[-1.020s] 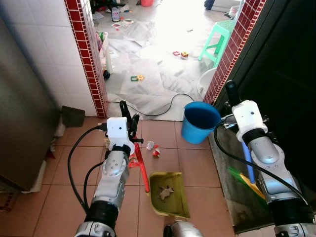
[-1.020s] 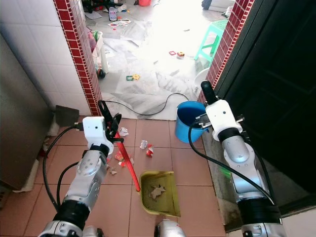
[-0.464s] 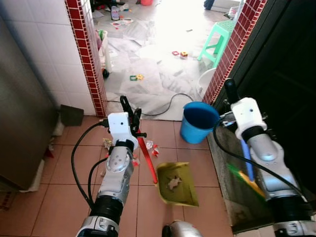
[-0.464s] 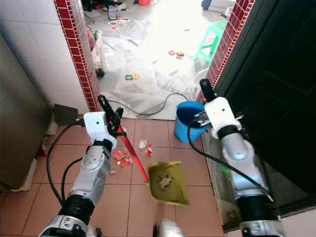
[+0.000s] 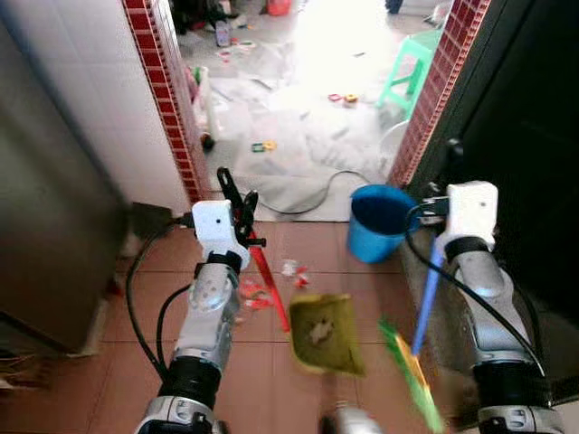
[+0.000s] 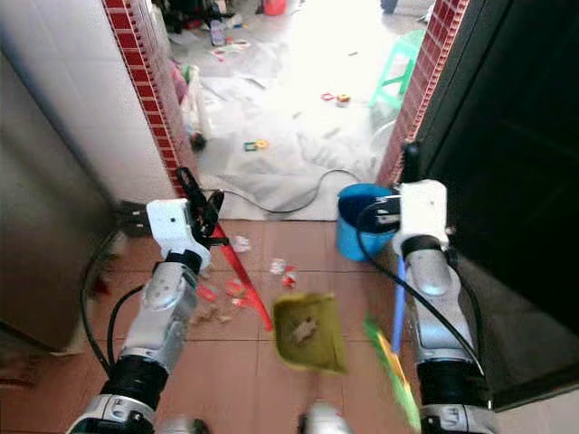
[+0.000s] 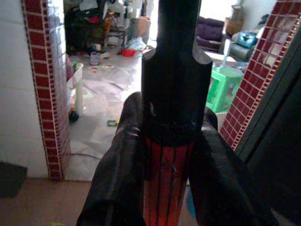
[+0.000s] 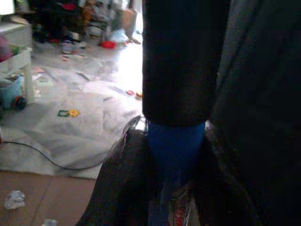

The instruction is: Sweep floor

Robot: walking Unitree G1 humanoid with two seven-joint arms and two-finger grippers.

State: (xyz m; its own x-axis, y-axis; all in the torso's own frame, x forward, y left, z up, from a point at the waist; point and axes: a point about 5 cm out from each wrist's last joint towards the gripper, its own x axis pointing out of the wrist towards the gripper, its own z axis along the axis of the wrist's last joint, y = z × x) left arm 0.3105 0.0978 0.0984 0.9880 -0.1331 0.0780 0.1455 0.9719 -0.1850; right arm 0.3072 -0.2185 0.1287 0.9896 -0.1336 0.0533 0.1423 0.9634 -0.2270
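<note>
dustpan and broom held over the tiled doorway floor

the left gripper is closed around the red handle of a yellow-green dustpan, its black fingers pressed against the handle on both sides. the pan sits low over the terracotta tile floor, tilted, with a bit of pale litter inside it. the picture is blurred around the pan, so whether its lip touches the tiles cannot be told.

the right gripper is clamped on the blue broom handle, fingers hugging the shaft just below its black top section. the green broom head hangs near the floor just beside the dustpan, on the side of the dark door.

scraps of red and white litter lie on the tiles between the left arm and the pan, and more paper bits lie nearer the doorway. a blue bucket stands at the foot of the red brick pillar, and a black cable curls across the pale floor beyond the threshold. a green stool stands farther out.
</note>
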